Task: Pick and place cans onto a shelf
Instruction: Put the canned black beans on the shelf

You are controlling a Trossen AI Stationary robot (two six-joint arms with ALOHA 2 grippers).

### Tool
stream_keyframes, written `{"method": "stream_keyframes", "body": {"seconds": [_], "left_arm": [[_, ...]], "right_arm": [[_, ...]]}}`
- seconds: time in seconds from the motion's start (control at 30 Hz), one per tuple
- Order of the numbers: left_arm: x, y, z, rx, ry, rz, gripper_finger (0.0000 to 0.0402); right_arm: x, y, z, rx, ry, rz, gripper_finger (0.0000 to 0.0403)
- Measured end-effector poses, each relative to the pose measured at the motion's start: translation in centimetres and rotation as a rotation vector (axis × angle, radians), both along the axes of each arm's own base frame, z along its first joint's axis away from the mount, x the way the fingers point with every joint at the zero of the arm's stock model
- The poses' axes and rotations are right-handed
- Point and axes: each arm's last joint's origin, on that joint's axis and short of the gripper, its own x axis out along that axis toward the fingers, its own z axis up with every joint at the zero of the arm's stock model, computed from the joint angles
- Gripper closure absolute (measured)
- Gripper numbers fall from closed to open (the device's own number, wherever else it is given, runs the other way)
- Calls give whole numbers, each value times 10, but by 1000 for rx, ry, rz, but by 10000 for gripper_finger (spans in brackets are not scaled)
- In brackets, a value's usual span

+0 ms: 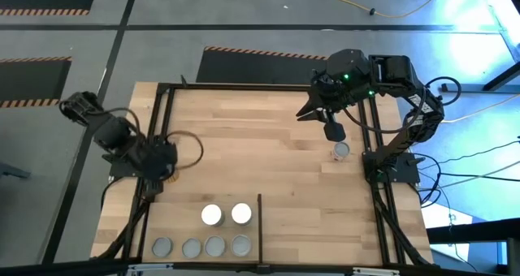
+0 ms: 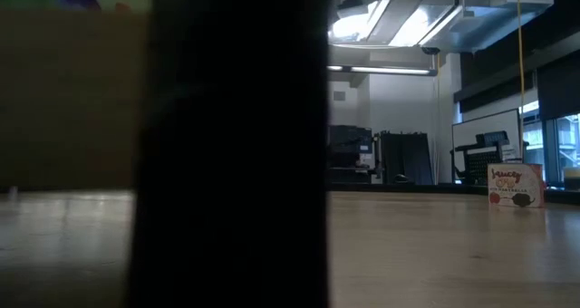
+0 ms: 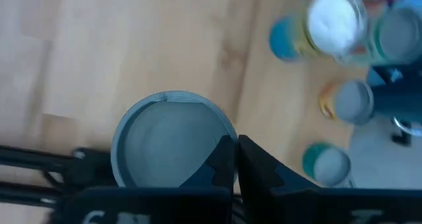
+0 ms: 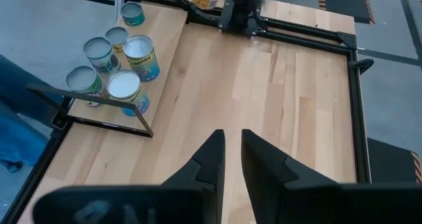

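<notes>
Several cans stand on the shelf (image 1: 183, 227) at the table's near edge, left of its black divider bar (image 1: 260, 219). Two are white-topped (image 1: 211, 215), and a row of grey-topped ones (image 1: 203, 246) stands in front of them. The right wrist view shows the same group (image 4: 122, 66). One more can (image 1: 341, 150) stands alone by the right frame rail. My left gripper (image 3: 234, 161) is shut at the table's left edge (image 1: 162, 164), holding a grey-topped can (image 3: 165, 145). My right gripper (image 4: 231, 145) hangs raised over the far right (image 1: 333, 131), narrowly open, with nothing between its fingers. My left gripper points steeply down, and its shut fingertips (image 3: 224, 151) show in front of the rim (image 3: 211, 128) of the grey-topped can's top. They hold it. The can hangs in the air above the table beside the black frame rail.
A black metal frame (image 1: 162, 114) runs round the wooden tabletop. In the low view a broad dark shape (image 2: 231, 145) blocks the left half, and a white and red labelled thing (image 2: 515, 186) stands far off at the right. Bare wood lies across the table's middle (image 1: 260, 146).
</notes>
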Motion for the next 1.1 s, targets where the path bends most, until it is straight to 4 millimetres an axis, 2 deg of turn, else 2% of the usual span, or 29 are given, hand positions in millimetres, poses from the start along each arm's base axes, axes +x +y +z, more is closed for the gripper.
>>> {"method": "stream_keyframes", "body": {"seconds": [0.2, 0.5, 0.83, 1.1], "left_arm": [[-5, -28, -25, -52, 42, -38, 401], [-6, -62, -59, -161, -19, -27, 401], [-4, -79, -72, -160, -30, -36, 401], [7, -94, -82, -130, -28, -53, 401]], "right_arm": [[0, 0, 0, 0, 0, 0, 349], [0, 0, 0, 0, 0, -1, 349], [0, 0, 0, 0, 0, -1, 349], [0, 0, 0, 0, 0, -1, 349]]}}
